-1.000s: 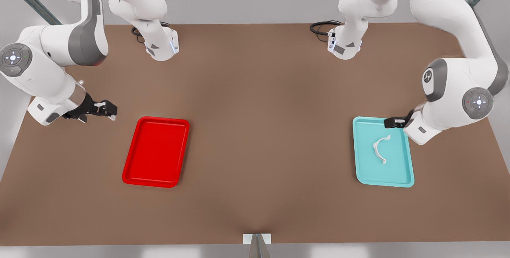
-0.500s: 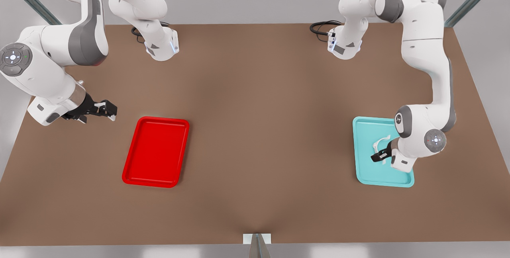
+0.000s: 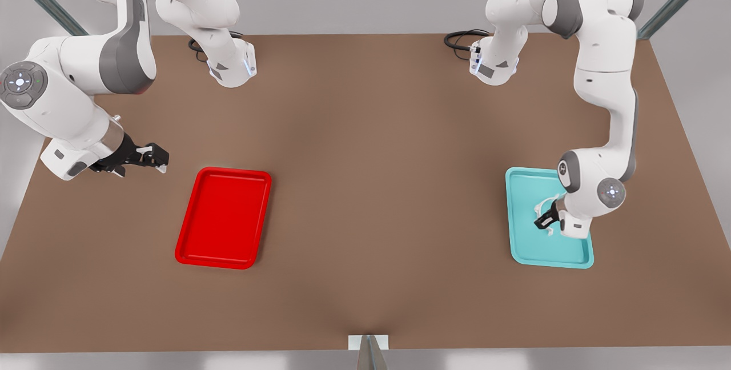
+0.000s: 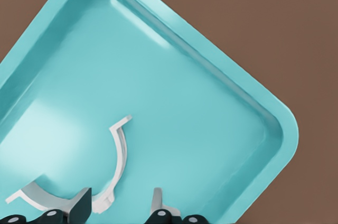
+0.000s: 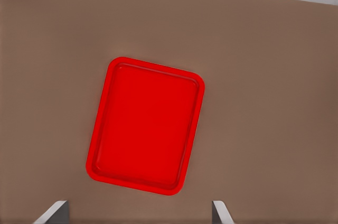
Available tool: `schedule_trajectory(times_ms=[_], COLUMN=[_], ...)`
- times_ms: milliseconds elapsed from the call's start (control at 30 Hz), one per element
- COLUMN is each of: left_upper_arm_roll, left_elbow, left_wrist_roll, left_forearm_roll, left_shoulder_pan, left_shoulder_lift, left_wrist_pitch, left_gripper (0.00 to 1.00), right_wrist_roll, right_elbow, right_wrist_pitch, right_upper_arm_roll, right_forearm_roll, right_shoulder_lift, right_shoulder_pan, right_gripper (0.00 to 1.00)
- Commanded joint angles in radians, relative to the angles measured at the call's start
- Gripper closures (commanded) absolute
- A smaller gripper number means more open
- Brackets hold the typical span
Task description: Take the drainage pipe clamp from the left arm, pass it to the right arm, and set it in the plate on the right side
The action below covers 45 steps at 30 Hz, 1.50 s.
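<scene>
Left end effector (image 4: 119, 211) spread wide, low over teal tray (image 4: 211, 129), straddling middle of drainage pipe clamp (image 4: 120, 150); arc curving away. Right end effector (image 3: 149, 157) parted, empty, waiting near plate (image 3: 188, 256).

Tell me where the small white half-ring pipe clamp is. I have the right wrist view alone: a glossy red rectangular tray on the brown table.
Observer: The small white half-ring pipe clamp lies flat in a glossy teal rectangular tray, at the front view's right.
Operator: Is the left gripper on it?
Observer: The left gripper is down over it, open, with the middle of the clamp between its fingers.
Operator: And my right gripper?
Observer: The right gripper hangs open and holds nothing, beside the glossy red rectangular tray at the front view's left.
</scene>
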Motion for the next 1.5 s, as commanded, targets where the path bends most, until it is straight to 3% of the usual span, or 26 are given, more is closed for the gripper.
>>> schedule_trajectory(times_ms=[0, 500, 667, 867, 1133, 1200, 1300, 1467], left_upper_arm_roll=[-0.001, -0.001, 0.0, 0.0, -0.001, -0.001, -0.009, -0.011], left_elbow=[-0.003, -0.016, -0.017, -0.016, -0.006, -0.002, 0.075, 0.311], left_wrist_roll=[-0.072, -0.072, -0.072, -0.072, -0.086, -0.089, -0.219, -0.844], left_forearm_roll=[0.001, 0.0, 0.0, 0.0, 0.0, 0.0, 0.0, -0.138], left_shoulder_pan=[0.002, 0.017, 0.017, 0.016, 0.014, 0.014, -0.003, -0.154], left_shoulder_lift=[0.008, 0.082, 0.086, 0.086, 0.082, 0.073, 0.033, -0.012], left_wrist_pitch=[0.048, 0.128, 0.128, 0.127, 0.121, 0.114, -0.048, -0.382], left_gripper=[0.34, 0.41, 0.56, 0.6, 0.79, 0.79, 0.79, 0.79], right_wrist_roll=[-0.005, -0.008, -0.01, -0.011, -0.011, -0.01, -0.008, -0.01], right_elbow=[0.0, 0.0, 0.0, 0.0, 0.0, 0.0, 0.0, 0.0], right_wrist_pitch=[0.0, 0.0, 0.0, 0.0, 0.0, 0.0, 0.0, 0.01], right_upper_arm_roll=[0.0, 0.0, 0.0, -0.001, 0.0, 0.002, 0.004, 0.013], right_forearm_roll=[0.001, 0.002, 0.004, 0.002, 0.002, 0.002, 0.002, 0.004], right_shoulder_lift=[-0.001, -0.001, -0.001, -0.001, -0.001, 0.0, 0.0, 0.017], right_shoulder_pan=[0.0, 0.002, 0.0, -0.003, -0.007, -0.007, -0.006, -0.004], right_gripper=[0.0, 0.0, 0.0, 0.0, 0.0, 0.0, 0.0, 0.0])
